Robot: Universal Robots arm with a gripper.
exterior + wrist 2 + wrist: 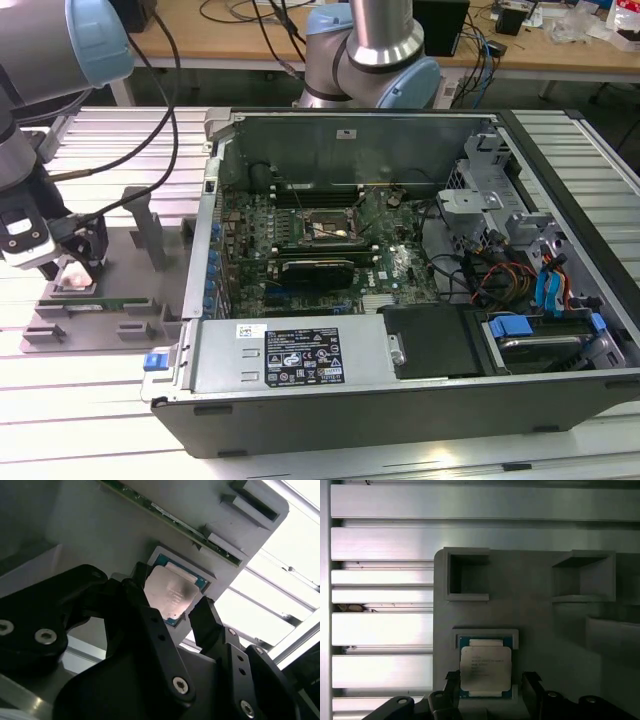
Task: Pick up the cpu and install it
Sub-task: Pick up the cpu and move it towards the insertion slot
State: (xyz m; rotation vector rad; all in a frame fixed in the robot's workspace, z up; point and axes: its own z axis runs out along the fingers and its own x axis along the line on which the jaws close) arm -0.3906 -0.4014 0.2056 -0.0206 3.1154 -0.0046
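Early days here: the small square silver-topped cpu point(485, 669) sits in its pocket on the grey plastic tray point(540, 620), with the tool point(491, 679) spread apart either side of it. Nothing's lifted yet, and the open black computer case point(300, 355) looks like it's waiting.

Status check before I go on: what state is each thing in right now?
cpu: lying flat in its tray pocket, metal top up, not lifted.
gripper: open, fingers straddling the cpu.
grey tray: holding the cpu, two box pockets empty.
computer case: side open, motherboard exposed.
socket: appears empty.
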